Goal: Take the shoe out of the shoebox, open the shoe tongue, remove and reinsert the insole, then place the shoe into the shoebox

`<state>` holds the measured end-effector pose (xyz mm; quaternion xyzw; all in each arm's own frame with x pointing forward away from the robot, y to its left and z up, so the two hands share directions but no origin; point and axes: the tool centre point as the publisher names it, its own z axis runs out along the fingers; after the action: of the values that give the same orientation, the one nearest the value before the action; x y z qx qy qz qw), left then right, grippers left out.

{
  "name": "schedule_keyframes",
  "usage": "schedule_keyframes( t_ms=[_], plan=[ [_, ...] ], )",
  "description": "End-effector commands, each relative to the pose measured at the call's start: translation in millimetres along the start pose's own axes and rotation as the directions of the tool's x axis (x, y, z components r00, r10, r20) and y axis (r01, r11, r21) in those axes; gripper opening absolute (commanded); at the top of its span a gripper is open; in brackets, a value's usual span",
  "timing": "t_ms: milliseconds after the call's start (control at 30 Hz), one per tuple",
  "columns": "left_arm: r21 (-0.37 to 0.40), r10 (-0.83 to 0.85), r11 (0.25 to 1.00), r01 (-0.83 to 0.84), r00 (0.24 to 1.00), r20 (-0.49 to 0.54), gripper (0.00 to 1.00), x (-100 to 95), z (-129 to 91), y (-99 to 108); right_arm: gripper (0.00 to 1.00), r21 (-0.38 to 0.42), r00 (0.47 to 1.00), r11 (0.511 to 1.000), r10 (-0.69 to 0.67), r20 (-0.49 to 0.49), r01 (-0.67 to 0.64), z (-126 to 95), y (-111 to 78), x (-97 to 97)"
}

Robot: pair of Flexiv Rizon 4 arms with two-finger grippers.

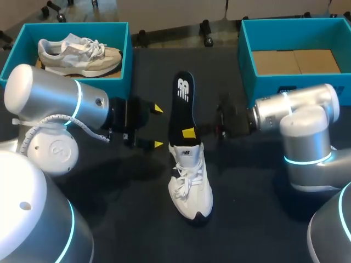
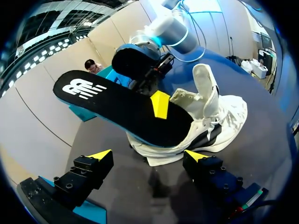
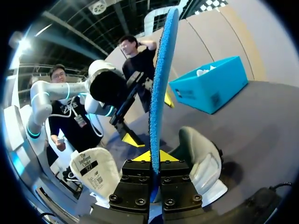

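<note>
While the right end effector (image 3: pixel 154 156) pinches the black foam insole with a blue underside (image 1: pixel 182 104) edge-on, the left end effector (image 1: pixel 158 126) stands spread and empty. Between them the white lace-up sports shoe (image 1: pixel 192 183) sits on the dark worktop (image 1: pixel 137 230), already unboxed, tongue (image 3: pixel 93 172) lifted. One insole end meets the shoe's mouth; seating it and boxing the shoe apparently remain. Shoe and insole share a long axis crosswise to both end effectors: toe toward the robot, insole's logo end away.
</note>
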<state>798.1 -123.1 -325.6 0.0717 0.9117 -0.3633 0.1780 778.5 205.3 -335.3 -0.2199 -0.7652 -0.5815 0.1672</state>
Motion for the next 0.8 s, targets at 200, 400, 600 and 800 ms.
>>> schedule_keyframes(
  t_ms=[200,400,600,800],
  plan=[
    [-0.005,-0.001,1.000,0.001,1.000,0.001,1.00,0.4,1,-1,0.00,0.022,0.999,0.999,0.040,0.006,-0.040,8,-15.8,10.7],
    [-0.005,-0.001,1.000,0.001,1.000,0.001,1.00,0.4,1,-1,0.23,0.011,0.999,1.000,0.025,0.024,-0.025,4,-9.3,9.2],
    [-0.005,-0.001,1.000,0.001,1.000,0.001,1.00,0.4,1,-1,0.31,0.031,0.999,0.999,-0.009,0.031,0.008,0,7.0,4.1],
    [-0.005,-0.001,1.000,0.001,1.000,0.001,1.00,0.4,1,-1,0.20,0.050,1.000,0.999,-0.017,0.008,0.017,-4,15.0,-1.5]
  ],
)
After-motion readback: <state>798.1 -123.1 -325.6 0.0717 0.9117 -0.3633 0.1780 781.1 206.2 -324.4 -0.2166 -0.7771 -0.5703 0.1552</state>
